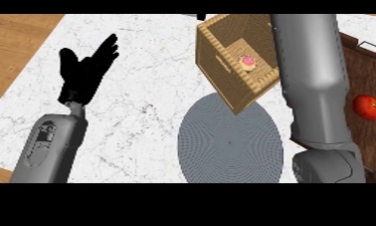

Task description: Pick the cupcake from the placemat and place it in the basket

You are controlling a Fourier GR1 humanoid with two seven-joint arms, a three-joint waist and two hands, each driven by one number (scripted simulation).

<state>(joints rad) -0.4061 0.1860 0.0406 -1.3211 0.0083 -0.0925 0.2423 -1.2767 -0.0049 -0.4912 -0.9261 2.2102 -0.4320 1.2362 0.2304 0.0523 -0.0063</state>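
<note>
The counter (140,105) had a white marble top with thin grey veins, and bare wood showed along its left edge. A round grey placemat (230,143) lay flat on it near the front. Just behind the mat sat a woven wooden basket (220,56), its near corner overlapping the mat's far rim. To the right, a tomato (365,106) rested on a dark wooden surface.

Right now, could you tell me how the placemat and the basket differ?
The placemat is round, grey and flat on the counter; the basket is square, wooden-brown and has raised walls. The placemat is bare, while the basket holds the cupcake. Both lie on the white marble counter.
</note>
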